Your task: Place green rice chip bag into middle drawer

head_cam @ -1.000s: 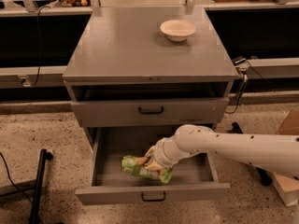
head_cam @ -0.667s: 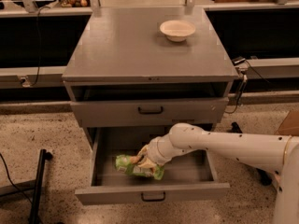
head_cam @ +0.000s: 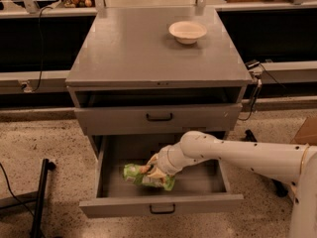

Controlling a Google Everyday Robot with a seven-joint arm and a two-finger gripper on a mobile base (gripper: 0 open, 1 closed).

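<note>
- Camera view: the gripper is down inside the open middle drawer, right on top of the green rice chip bag.
- Change: the bag has shifted a bit left from a second ago, with almost no shift in the last stretch. The white arm has settled low.
- The bag now looks to be lying flat on the tray floor, left of centre, near the front wall.
- Gripper state: touching the bag's upper edge. Cannot tell if it is clamped or released.
- Judgement: placement is basically done. What remains is to finish letting go and pull out, and the drawer is not yet closed.
- The upper drawer is closed, and the white bowl sits on the cabinet top, uninvolved.
</note>
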